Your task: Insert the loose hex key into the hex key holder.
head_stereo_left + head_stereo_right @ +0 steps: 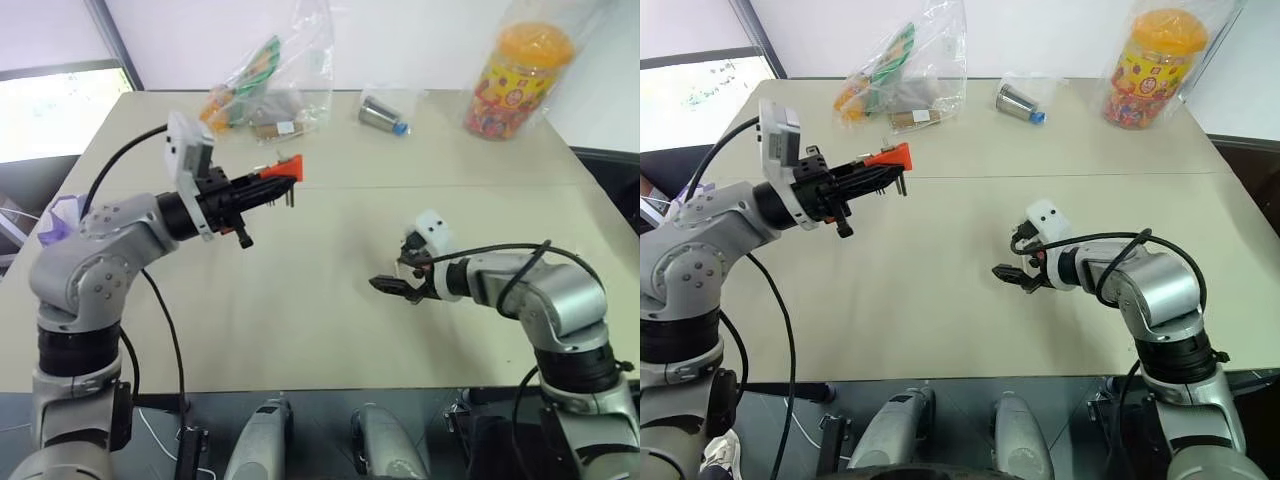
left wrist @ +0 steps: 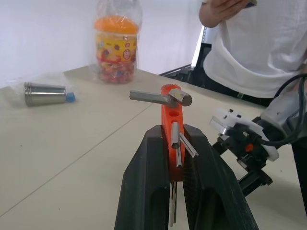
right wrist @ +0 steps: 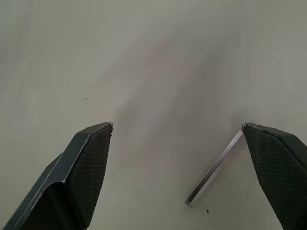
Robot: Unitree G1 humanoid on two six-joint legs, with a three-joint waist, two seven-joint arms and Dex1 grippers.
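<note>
Your left hand is clamped on the small red-orange plastic hex key holder, held above the beige counter with dark keys protruding. Your right hand hangs spread wide over the counter; the thin grey metal loose hex key lies flat between its fingers, its end at one fingertip. At the far edge stand a clear orange-lidded jar of colourful pieces and a clear plastic bag of packets.
</note>
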